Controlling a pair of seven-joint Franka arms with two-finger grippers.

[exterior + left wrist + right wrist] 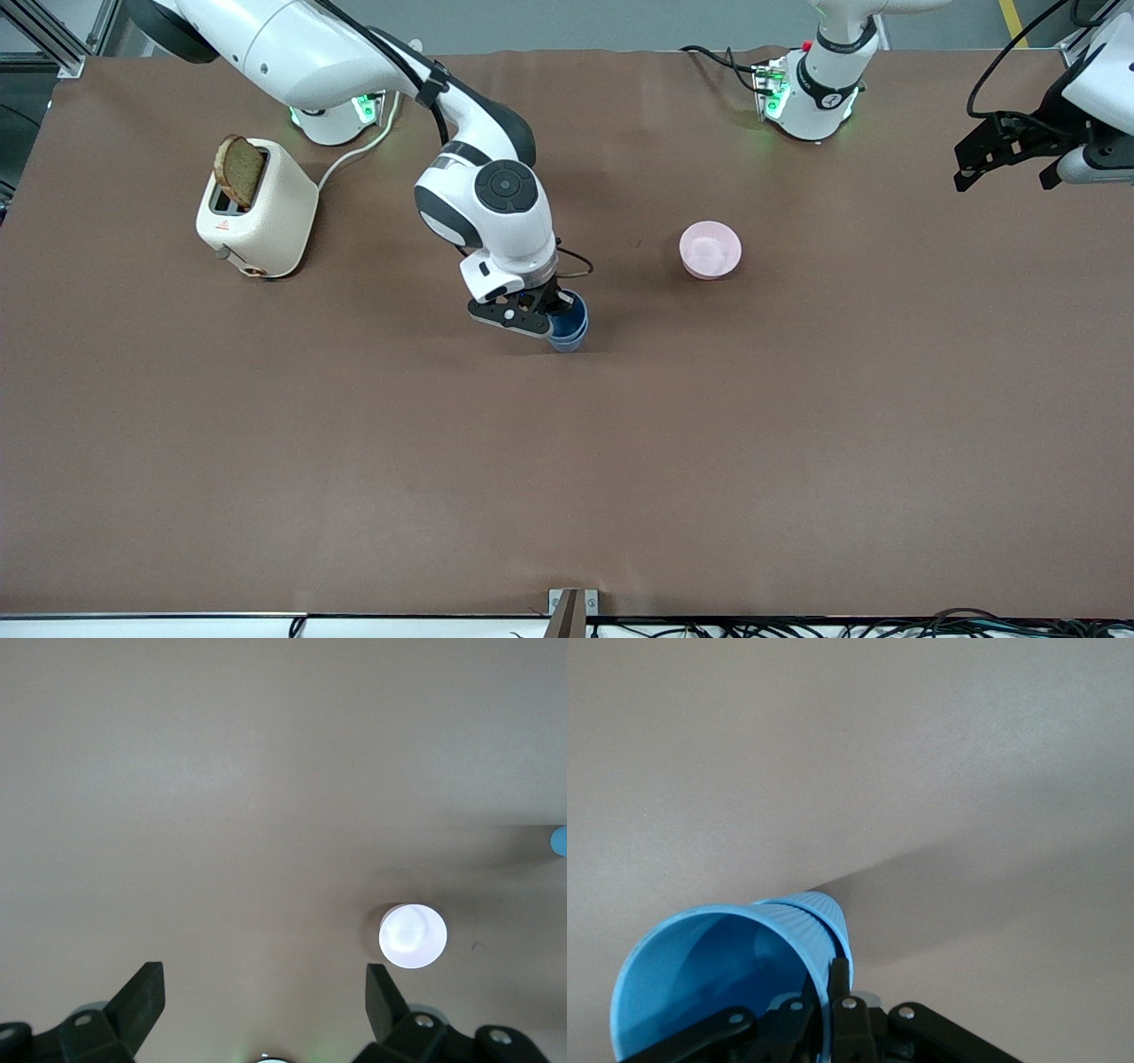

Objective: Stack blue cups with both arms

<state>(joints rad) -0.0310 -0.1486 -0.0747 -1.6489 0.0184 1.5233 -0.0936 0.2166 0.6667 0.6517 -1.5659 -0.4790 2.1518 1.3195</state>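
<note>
Two blue cups (pixel 571 330) are nested one inside the other near the middle of the table. In the right wrist view the inner cup (pixel 718 974) sits in the outer cup (pixel 831 911). My right gripper (pixel 554 312) is shut on the inner cup's rim wall, one finger inside and one outside (pixel 829 981). My left gripper (pixel 1005 168) is open and empty, held high over the left arm's end of the table, where the arm waits. Its fingers (pixel 142 997) show open in the left wrist view. A sliver of blue cup (pixel 558 840) shows at that view's edge.
A pink bowl (pixel 710 249) stands beside the cups toward the left arm's end, farther from the front camera; it also shows in the left wrist view (pixel 413 935). A white toaster (pixel 257 221) with a bread slice (pixel 239 170) stands toward the right arm's end.
</note>
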